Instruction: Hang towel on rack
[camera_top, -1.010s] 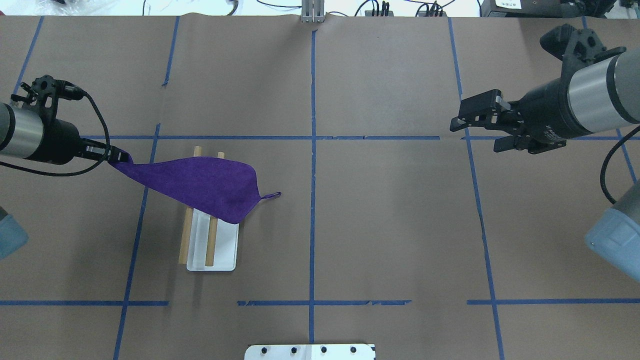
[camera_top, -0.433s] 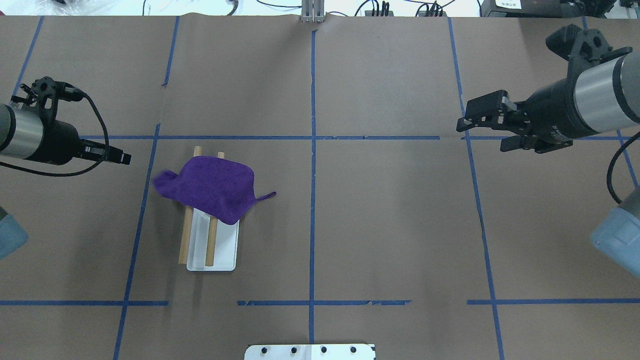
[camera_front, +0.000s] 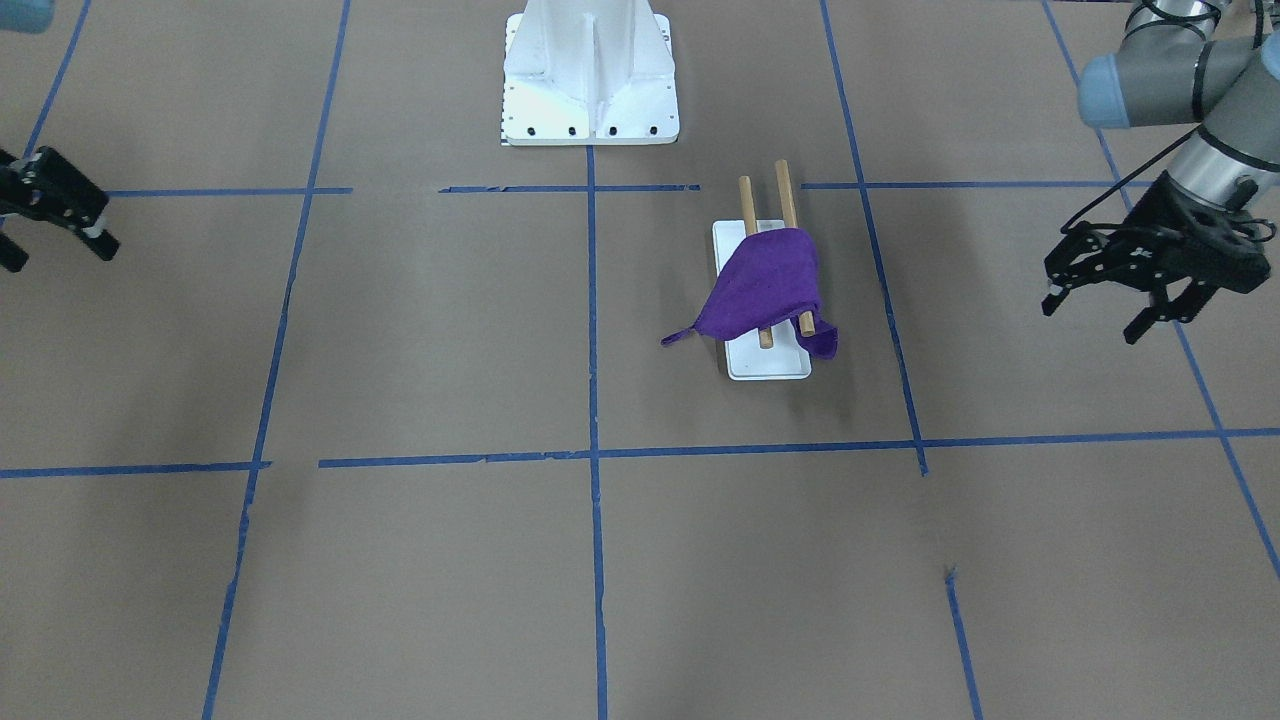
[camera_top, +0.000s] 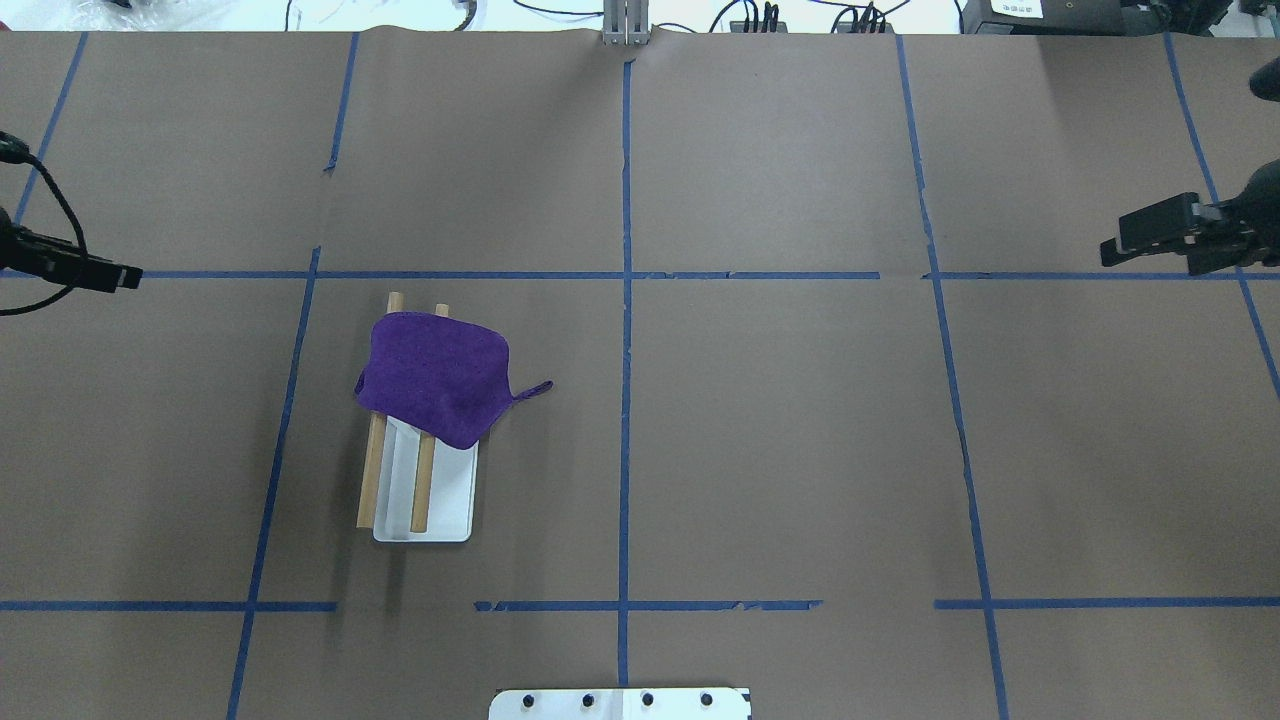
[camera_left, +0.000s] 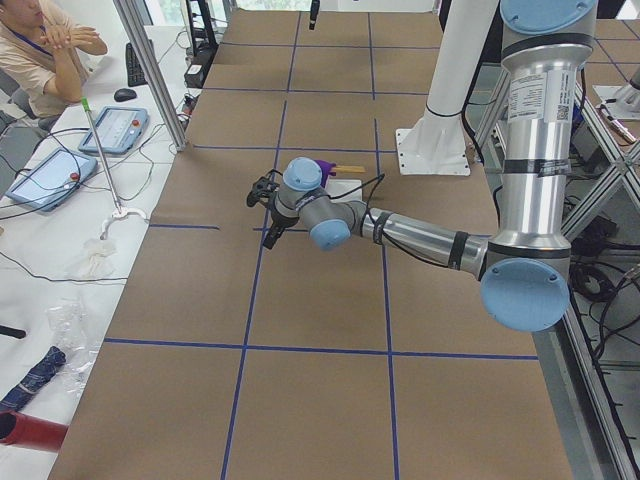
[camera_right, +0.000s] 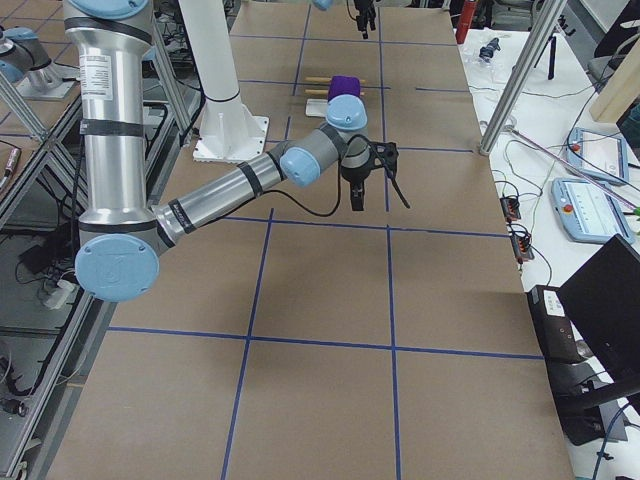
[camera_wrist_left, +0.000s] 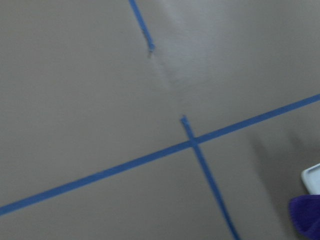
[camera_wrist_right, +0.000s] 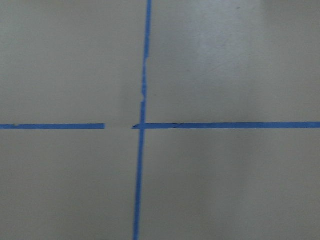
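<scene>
Purple towel (camera_top: 435, 375) drapes the rack (camera_top: 450, 500), left gripper (camera_front: 1090, 320) and right gripper (camera_front: 60, 257) spread well clear of it, so only parking the arms seems left.

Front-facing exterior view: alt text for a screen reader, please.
A purple towel lies draped across both wooden rods of the small rack, on a brown table with blue tape lines. The left tool, at the view's right edge, and the right tool, at its left edge, are open and hold nothing.
</scene>
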